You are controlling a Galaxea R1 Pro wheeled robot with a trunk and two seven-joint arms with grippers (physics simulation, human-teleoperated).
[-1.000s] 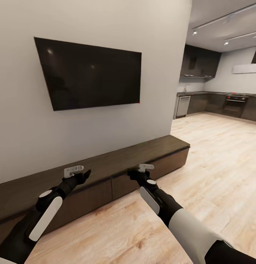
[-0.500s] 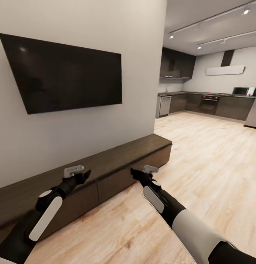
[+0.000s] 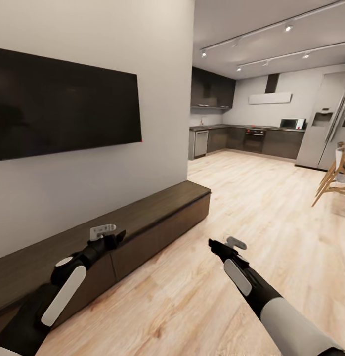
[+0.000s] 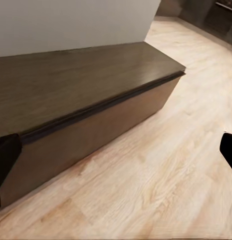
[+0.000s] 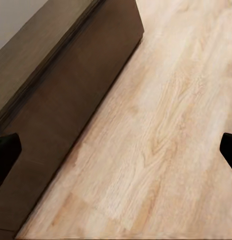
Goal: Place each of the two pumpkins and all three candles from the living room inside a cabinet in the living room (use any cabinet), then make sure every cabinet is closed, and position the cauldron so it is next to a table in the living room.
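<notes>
While both black-and-white arms reach forward and low from the trunk, the left gripper (image 3: 114, 236) hangs over the top of the long low dark-brown wooden cabinet (image 3: 157, 210), and the right gripper (image 3: 218, 245) is out over the light wood-plank floor (image 3: 271, 207), clear of the cabinet's front and near its end. In the left wrist view the two dark fingertips (image 4: 6, 155) stand far apart at the picture's edges, so the jaws are spread wide with nothing between them; the cabinet (image 4: 86, 95) lies ahead, its top and closed front both showing. The right wrist view likewise has its fingertips (image 5: 7, 152) wide apart and empty, with the cabinet (image 5: 71, 85) to one side and bare floor (image 5: 165, 130) ahead. On the pale wall above the cabinet hangs a large black flat television (image 3: 64, 109). Past the wall's corner a kitchen opens, with dark cupboards (image 3: 227, 138), a steel refrigerator (image 3: 325, 128) and a wooden chair (image 3: 335, 178) at the right edge.
</notes>
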